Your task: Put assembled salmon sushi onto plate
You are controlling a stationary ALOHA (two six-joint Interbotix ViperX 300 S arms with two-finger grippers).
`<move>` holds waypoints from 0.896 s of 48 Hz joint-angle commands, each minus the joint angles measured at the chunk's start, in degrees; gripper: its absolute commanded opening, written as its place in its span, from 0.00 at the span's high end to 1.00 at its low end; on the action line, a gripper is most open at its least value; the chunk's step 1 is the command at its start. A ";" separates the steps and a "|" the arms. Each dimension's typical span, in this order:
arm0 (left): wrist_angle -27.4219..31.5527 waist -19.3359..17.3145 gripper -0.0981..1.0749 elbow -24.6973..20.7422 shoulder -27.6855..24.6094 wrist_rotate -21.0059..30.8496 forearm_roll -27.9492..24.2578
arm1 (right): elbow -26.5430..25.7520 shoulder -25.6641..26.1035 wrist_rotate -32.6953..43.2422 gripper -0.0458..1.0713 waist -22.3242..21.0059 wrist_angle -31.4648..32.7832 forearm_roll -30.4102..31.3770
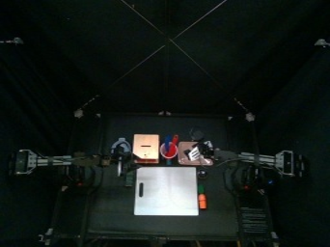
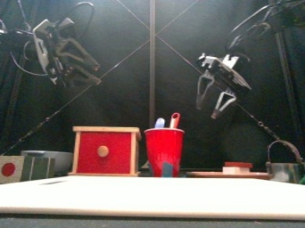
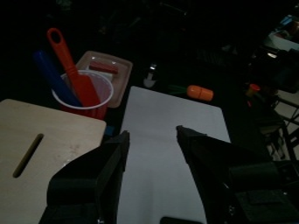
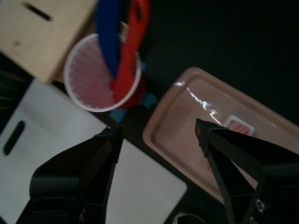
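The salmon-pink sushi [image 4: 239, 125] lies on the pinkish-tan plate [image 4: 208, 131], on the side away from the red cup. In the front view the sushi [image 2: 237, 166] sits on the plate [image 2: 226, 175] at the right. The plate shows in the top view [image 1: 198, 152] and in the left wrist view [image 3: 103, 65], behind the cup. My right gripper [image 4: 158, 138] is open and empty, high above the cup and the plate's edge [image 2: 218, 92]. My left gripper [image 3: 152, 140] is open and empty, raised at the left [image 2: 53, 53] over the white board.
A red cup [image 2: 163, 151] with a red and a blue utensil stands mid-table. The large white board [image 1: 168, 190] lies in front, a bright orange piece [image 3: 201, 93] beside it. A tan wooden top has a thin dark slot [image 3: 30, 155]. A red box [image 2: 105, 150] stands at the left.
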State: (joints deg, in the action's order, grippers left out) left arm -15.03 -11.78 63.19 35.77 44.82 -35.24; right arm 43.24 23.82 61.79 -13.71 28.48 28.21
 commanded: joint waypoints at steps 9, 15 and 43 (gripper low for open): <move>-0.79 0.09 0.20 -1.41 1.23 -0.09 -1.85 | 7.12 8.61 -0.97 0.10 3.34 -18.11 10.28; -0.88 0.09 0.20 -1.49 2.20 -0.09 -1.93 | 9.84 10.37 -0.97 0.10 4.66 -24.35 16.87; -0.79 -0.62 0.20 -0.35 3.43 0.00 -1.58 | 14.15 14.77 -0.79 0.10 6.06 -30.59 23.38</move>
State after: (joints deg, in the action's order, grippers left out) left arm -15.64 -11.87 63.37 39.20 44.91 -36.91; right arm 57.74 37.97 60.91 -7.82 -1.85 52.29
